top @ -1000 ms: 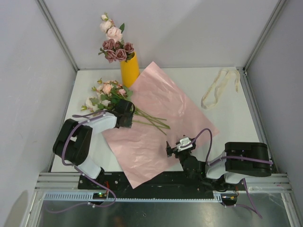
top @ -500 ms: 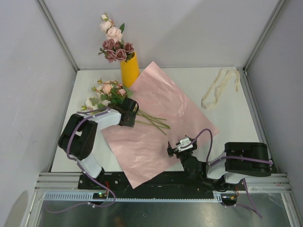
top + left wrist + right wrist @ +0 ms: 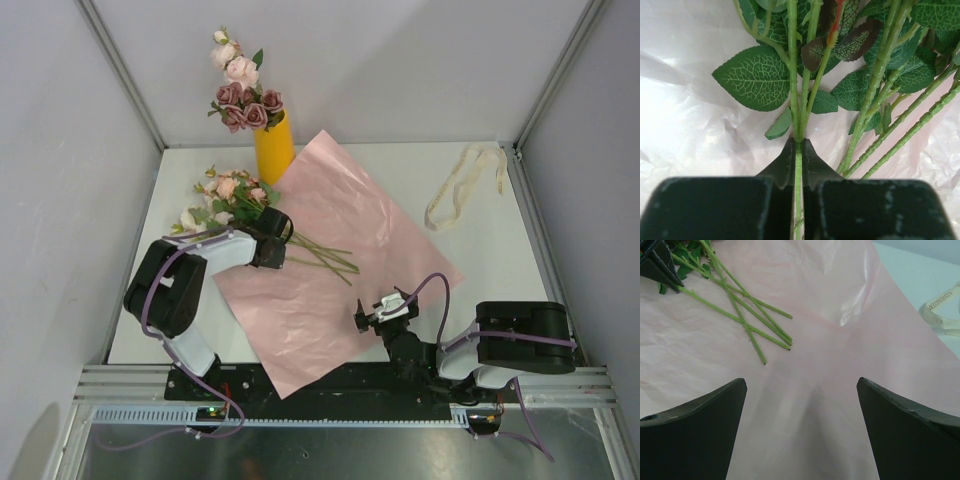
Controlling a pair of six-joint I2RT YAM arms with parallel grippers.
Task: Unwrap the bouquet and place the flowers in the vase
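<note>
The left tool (image 3: 798, 150) is pinched closed on one thin green stem (image 3: 799, 95), which runs out from between its tips toward 12 o'clock in the wrist view. Its leaves overlap those of the neighbouring stems at 1 to 2 o'clock.

That overlap is the main risk. A lift could drag the other flowers (image 3: 225, 198) along, or strip them off partway so they scatter over the pink paper (image 3: 350, 240). The grip also sits low on a slim, smooth stalk. The bloom end is probably heavier, so the stem may pivot or slide in the jaws and droop before it reaches the vase (image 3: 273, 150). The mouth of the vase is already crowded with roses (image 3: 240, 95), so a sagging stem could catch on them or nudge the vase (it looks tall and narrow, so it may tip easily).

In the overhead view the loose flowers lie on the bench (image 3: 480, 265). Their heads are at about 10 o'clock from the left tool, and their cut ends trail over the paper toward 4 o'clock. The vase stands near, at 12 o'clock from that tool, and is not touching it.

The right tool (image 3: 801, 385) hangs with its jaws spread wide and empty above the paper. The stem ends lie at its 10 o'clock, well apart from it. The ribbon (image 3: 460, 190) lies at 2 o'clock from it.
</note>
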